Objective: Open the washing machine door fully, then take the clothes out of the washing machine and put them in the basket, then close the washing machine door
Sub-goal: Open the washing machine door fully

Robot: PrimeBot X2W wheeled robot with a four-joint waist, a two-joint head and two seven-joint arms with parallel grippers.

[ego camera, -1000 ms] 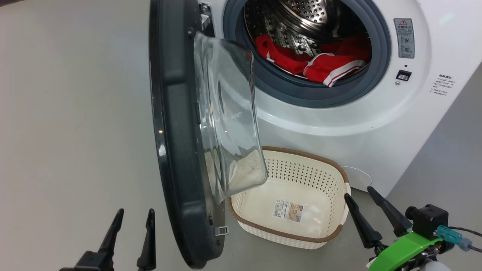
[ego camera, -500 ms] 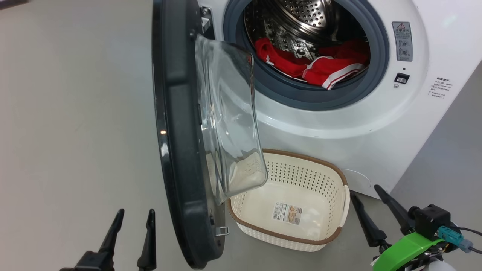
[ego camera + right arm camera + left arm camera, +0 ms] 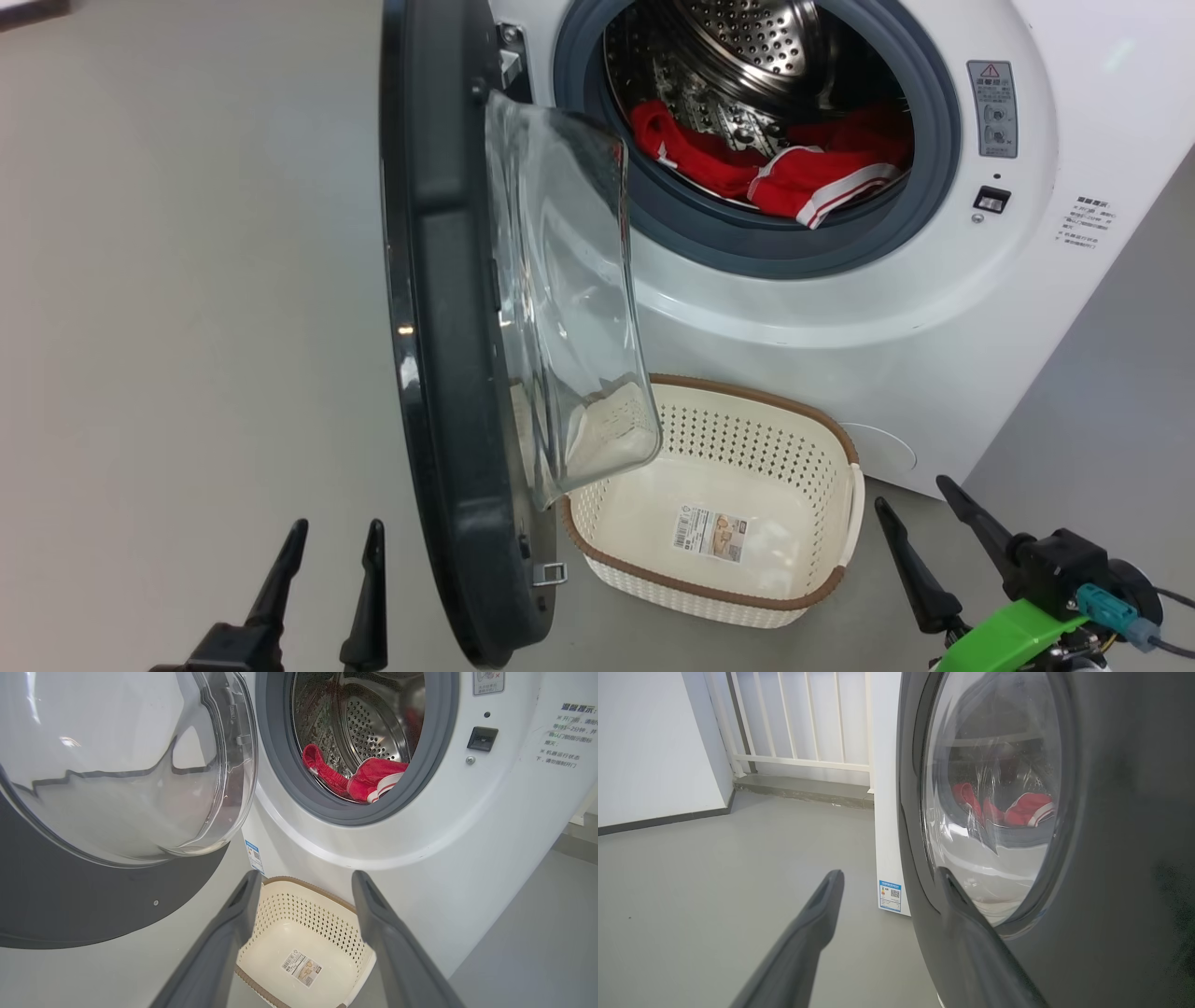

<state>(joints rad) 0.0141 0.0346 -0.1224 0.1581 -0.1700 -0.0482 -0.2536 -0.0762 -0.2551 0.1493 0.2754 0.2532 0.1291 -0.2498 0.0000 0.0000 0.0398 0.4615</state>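
The washing machine door [image 3: 439, 327] stands swung out to the left, its glass bowl [image 3: 569, 308] facing the white washing machine [image 3: 840, 308]. Red clothes [image 3: 794, 173] with white stripe trim lie in the steel drum. The cream basket [image 3: 747, 439] sits on the floor below the opening, with nothing in it but its paper label. My left gripper [image 3: 336, 527] is open, low and left of the door's outer face [image 3: 1111, 835]. My right gripper [image 3: 910, 492] is open just right of the basket's handle; between its fingers [image 3: 306, 877] lies the basket [image 3: 308, 924], with the clothes [image 3: 369, 777] above.
Grey floor spreads left of the door and right of the machine. A white railing [image 3: 798, 718] and a wall stand beyond the machine's side, which carries a small blue label [image 3: 890, 896]. A latch socket [image 3: 991, 198] sits right of the opening.
My right gripper has drawn back a little, down and to the right, away from the basket's handle. The head view shifted slightly. The left gripper, door and clothes are as before.
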